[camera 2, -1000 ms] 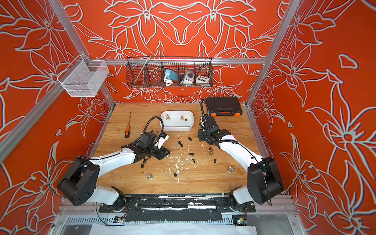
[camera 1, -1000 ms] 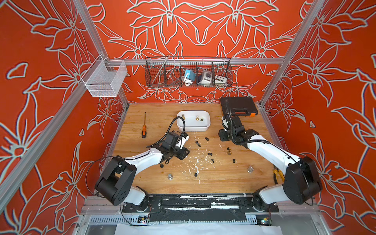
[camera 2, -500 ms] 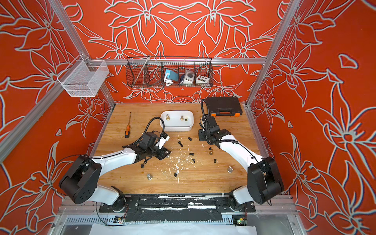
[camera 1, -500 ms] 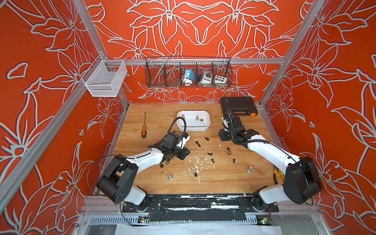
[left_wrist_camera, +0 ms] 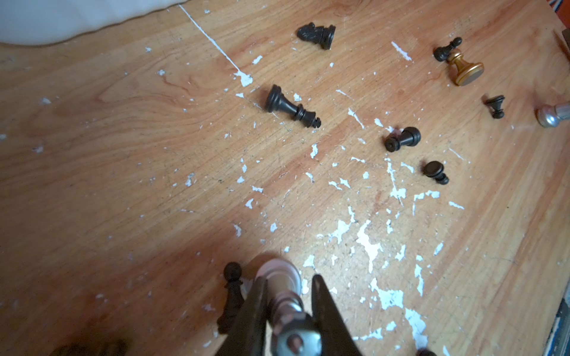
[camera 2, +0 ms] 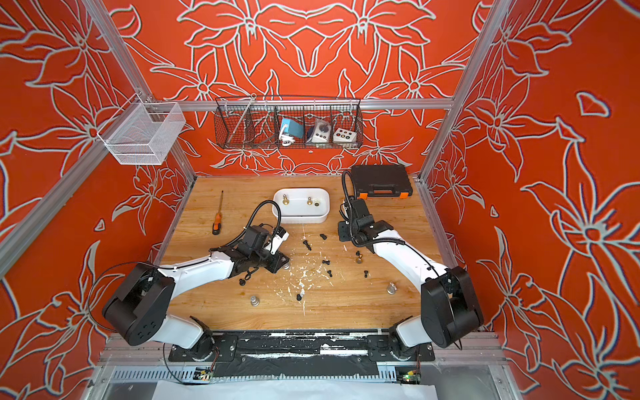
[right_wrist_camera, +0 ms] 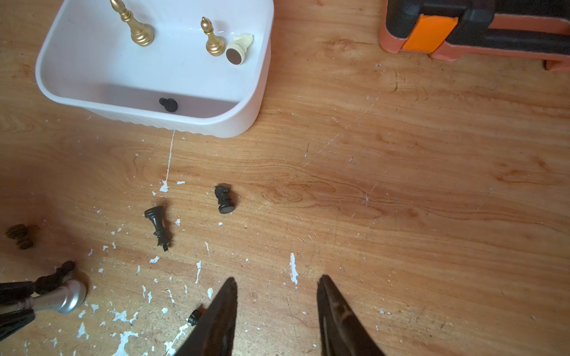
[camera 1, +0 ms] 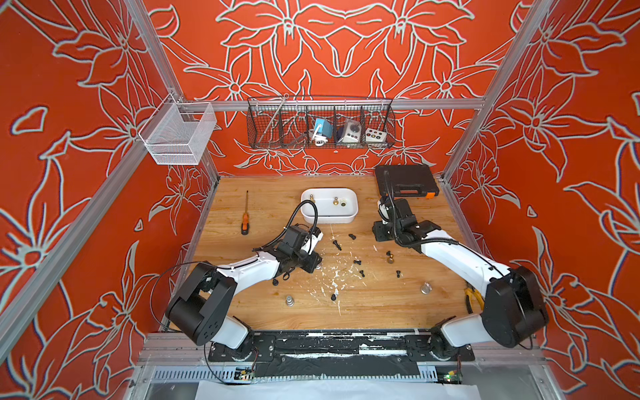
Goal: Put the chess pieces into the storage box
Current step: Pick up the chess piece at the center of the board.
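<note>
My left gripper lies low on the wooden table, shut on a silver chess piece that stands upright between its fingers. A black pawn lies just outside one finger. In both top views this gripper is left of the middle. The white storage box stands at the back and holds two gold pieces, a cream one and a black pawn. My right gripper is open over bare wood, right of the box. A black king, a knight, a gold pawn and several black pawns lie loose.
An orange-handled screwdriver lies at the left. A black case sits at the back right. Yellow pliers lie under the right arm. Silver pieces stand near the front. Wire baskets hang on the walls.
The left gripper's jaws have closed in on the silver piece. Neither arm has moved noticeably, and the right gripper stays open.
</note>
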Action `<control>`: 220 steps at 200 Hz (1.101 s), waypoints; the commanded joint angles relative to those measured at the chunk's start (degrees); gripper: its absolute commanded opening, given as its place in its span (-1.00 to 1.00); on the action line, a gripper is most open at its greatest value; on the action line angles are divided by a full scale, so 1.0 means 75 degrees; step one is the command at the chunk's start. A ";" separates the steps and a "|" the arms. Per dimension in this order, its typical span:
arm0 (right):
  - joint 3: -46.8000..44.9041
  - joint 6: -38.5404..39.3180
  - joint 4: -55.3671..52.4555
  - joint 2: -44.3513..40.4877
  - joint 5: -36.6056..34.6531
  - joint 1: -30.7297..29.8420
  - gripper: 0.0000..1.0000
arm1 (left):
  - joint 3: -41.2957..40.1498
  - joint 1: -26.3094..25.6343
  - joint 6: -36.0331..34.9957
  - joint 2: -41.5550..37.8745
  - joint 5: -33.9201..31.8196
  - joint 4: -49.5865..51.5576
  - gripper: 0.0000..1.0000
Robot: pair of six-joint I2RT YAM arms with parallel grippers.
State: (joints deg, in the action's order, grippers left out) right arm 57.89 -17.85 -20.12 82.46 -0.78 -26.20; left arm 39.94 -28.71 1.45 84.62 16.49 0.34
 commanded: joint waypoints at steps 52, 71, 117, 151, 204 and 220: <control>-0.0183 -0.0128 0.0062 -0.0009 0.0054 0.0059 -0.10 | 0.0051 -0.0160 0.0049 -0.0005 0.0219 -0.0004 -0.62; -0.0194 -0.0120 0.0047 -0.0036 0.0038 0.0062 -0.10 | 0.0060 -0.0157 0.0167 -0.0071 0.0363 -0.0076 -0.63; -0.0230 -0.0128 0.0035 -0.0094 0.0032 0.0073 -0.10 | 0.0236 -0.0156 0.0421 -0.0232 0.0728 -0.0209 -0.64; -0.0265 -0.0125 0.0049 -0.0142 0.0021 0.0082 -0.10 | 0.0335 -0.0163 0.0497 -0.0368 0.0769 -0.0219 -0.64; -0.0344 -0.0140 0.0048 -0.0233 0.0021 0.0094 -0.11 | 0.0393 -0.0157 0.0831 -0.0477 0.0903 -0.0442 -0.64; -0.0381 -0.0146 0.0050 -0.0276 -0.0001 0.0094 -0.11 | 0.0457 -0.0158 0.0838 -0.0497 0.0887 -0.0461 -0.65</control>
State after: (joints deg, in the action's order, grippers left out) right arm 56.07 -18.57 -20.10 82.19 -0.78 -25.85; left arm 41.63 -29.63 6.79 82.43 22.04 -1.80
